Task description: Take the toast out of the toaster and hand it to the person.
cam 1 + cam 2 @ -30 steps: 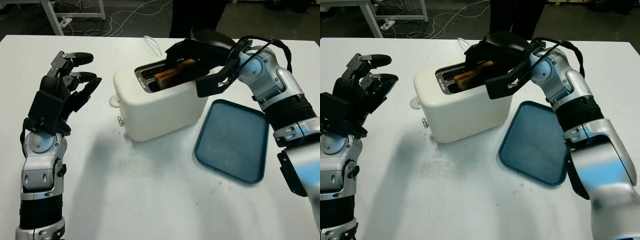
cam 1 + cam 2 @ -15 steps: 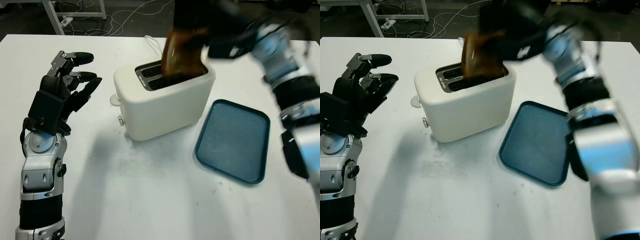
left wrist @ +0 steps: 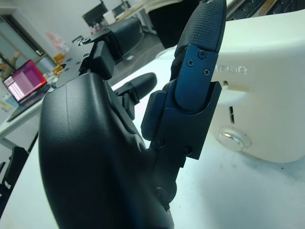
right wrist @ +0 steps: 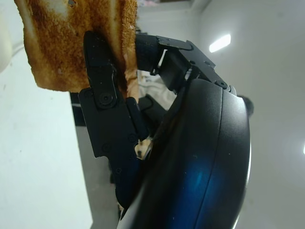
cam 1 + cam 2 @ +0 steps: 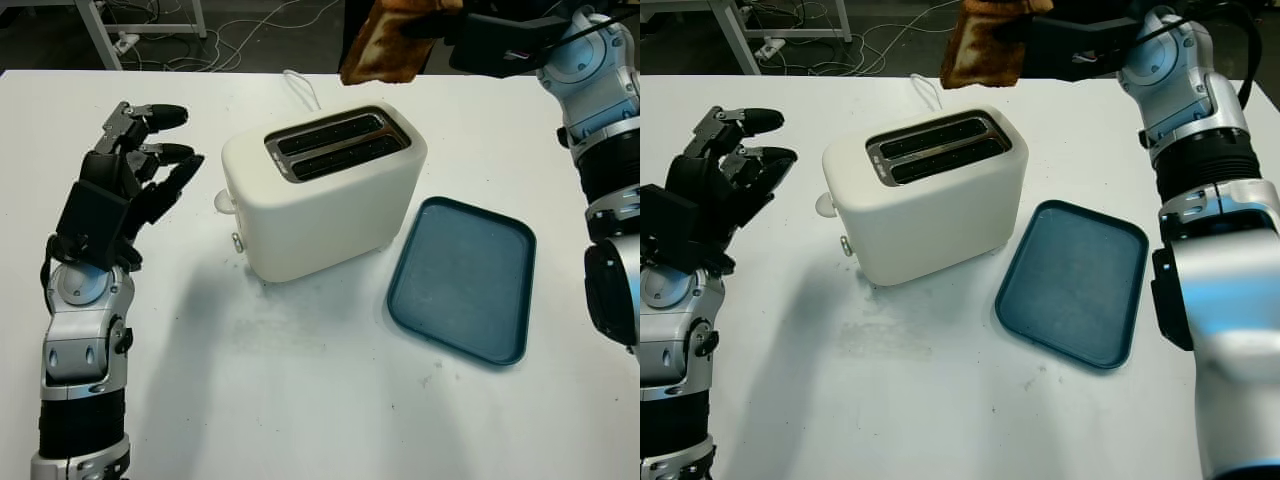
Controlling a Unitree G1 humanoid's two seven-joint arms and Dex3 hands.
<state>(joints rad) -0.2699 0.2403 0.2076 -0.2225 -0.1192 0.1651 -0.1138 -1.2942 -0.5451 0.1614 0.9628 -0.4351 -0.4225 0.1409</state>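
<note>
A slice of toast (image 5: 382,47) is pinched by the right robot hand (image 5: 455,25), raised clear above the toaster (image 5: 325,190).

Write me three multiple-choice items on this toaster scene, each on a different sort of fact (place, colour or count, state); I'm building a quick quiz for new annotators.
1. Where is the browned slice of toast?
A. In the toaster's slot
B. Held in the air above the table's far edge
C. On the tray

2. What colour is the flat rectangular plastic tray?
A. Dark teal-blue
B. Red
C. Yellow

3. What state are the two slots of the cream-white toaster in?
A. Both empty
B. One holds toast
C. Both hold toast

Answers: 1 B, the black right hand grips the toast high, beyond the toaster. 2 A, the tray on the white table right of the toaster is dark teal-blue. 3 A, both slots show dark and bare. The black left hand is open, to the left of the toaster.
</note>
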